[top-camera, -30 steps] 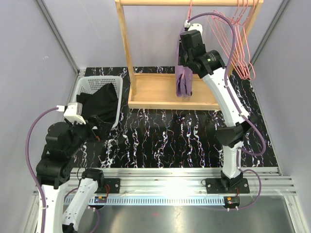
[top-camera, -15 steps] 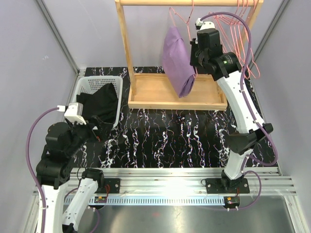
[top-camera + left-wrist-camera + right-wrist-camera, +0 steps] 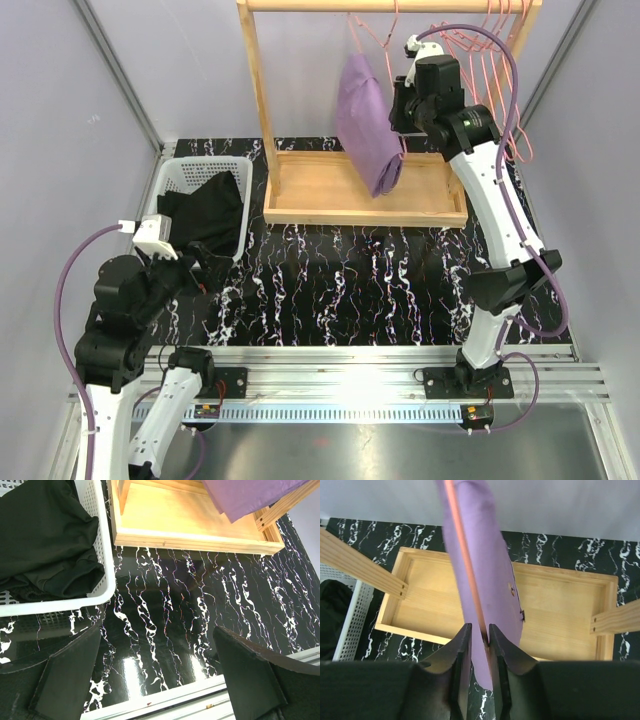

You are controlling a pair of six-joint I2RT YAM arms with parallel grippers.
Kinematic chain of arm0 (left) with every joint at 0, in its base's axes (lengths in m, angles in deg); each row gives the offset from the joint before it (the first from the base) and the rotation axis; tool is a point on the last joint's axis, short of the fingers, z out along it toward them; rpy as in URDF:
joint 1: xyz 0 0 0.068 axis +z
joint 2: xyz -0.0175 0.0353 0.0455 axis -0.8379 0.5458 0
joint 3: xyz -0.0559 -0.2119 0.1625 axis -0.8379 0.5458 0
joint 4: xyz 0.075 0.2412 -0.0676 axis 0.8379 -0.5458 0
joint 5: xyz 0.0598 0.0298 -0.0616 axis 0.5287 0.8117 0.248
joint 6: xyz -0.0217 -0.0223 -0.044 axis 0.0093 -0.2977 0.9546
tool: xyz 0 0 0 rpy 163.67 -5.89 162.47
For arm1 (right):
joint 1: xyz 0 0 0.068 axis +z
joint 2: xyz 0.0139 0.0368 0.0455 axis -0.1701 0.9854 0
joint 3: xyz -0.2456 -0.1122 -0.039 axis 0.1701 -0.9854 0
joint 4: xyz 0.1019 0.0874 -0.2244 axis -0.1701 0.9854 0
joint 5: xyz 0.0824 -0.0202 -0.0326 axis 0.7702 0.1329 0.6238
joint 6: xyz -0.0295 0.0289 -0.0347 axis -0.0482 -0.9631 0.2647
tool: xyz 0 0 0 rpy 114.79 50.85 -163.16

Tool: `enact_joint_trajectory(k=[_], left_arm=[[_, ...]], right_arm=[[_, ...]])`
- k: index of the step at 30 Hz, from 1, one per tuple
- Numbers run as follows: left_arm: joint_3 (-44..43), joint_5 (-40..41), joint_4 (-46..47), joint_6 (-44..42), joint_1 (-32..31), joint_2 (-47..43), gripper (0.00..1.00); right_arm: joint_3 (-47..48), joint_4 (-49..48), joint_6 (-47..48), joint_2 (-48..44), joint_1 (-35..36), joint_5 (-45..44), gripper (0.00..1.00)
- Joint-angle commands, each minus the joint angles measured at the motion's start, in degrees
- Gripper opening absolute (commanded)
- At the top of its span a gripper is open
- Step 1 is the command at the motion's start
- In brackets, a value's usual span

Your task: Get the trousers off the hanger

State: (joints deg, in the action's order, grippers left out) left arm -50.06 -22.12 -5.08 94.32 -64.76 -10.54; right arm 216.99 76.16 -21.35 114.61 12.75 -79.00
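The black marbled table (image 3: 330,270) carries a wooden rack (image 3: 257,100) along its far edge, with the rack's tray base (image 3: 330,190) sitting on the surface. In the far left corner stands a white basket (image 3: 205,163). The black trousers (image 3: 205,215) lie crumpled in it.

The lilac trousers (image 3: 365,110) hang folded from a pink hanger (image 3: 462,545) on the rack's top rail. They tilt so that their lower end hangs above the tray's middle. More pink hangers (image 3: 497,25) are bunched at the right end of the rail.

The right gripper (image 3: 398,106) is raised to the right edge of the lilac trousers, roughly halfway up the garment. In the wrist view its fingers (image 3: 462,645) stand narrow, and both the hanger's wire and the purple cloth run straight into the slim gap between them, so it is closing on the garment's edge.

The left gripper (image 3: 157,672) hangs high over the near left part of the table, just beside the basket's near rim. Its jaws are spread wide and hold nothing, and it is well apart from the lilac trousers.
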Motion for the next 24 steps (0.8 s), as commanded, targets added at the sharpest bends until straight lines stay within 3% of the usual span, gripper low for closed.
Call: enact_joint_trajectory(k=[1, 5, 10, 20, 24], left_arm=[[0.1, -2.4, 1.1, -0.9, -0.2, -0.6, 0.99], [-0.2, -2.4, 0.9, -1.1, -0.2, -0.7, 0.99], [-0.2, -2.6, 1.0, -1.1, -0.2, -0.5, 0.99], [-0.1, -3.1, 1.2, -1.1, -0.2, -0.1, 0.99], [-0.1, -3.2, 1.2, -1.1, -0.2, 0.0, 0.99]], right_arm=[[2.2, -4.2, 1.1, 1.1, -0.6, 4.4, 0.28], [2.5, -5.2, 1.2, 2.1, -0.9, 5.6, 0.28], [3.5, -5.7, 1.4, 3.3, -1.2, 6.0, 0.19], [3.4, -6.5, 2.6, 4.2, -1.8, 5.9, 0.27], [2.0, -7.8, 2.7, 3.6, -1.9, 6.4, 0.16]])
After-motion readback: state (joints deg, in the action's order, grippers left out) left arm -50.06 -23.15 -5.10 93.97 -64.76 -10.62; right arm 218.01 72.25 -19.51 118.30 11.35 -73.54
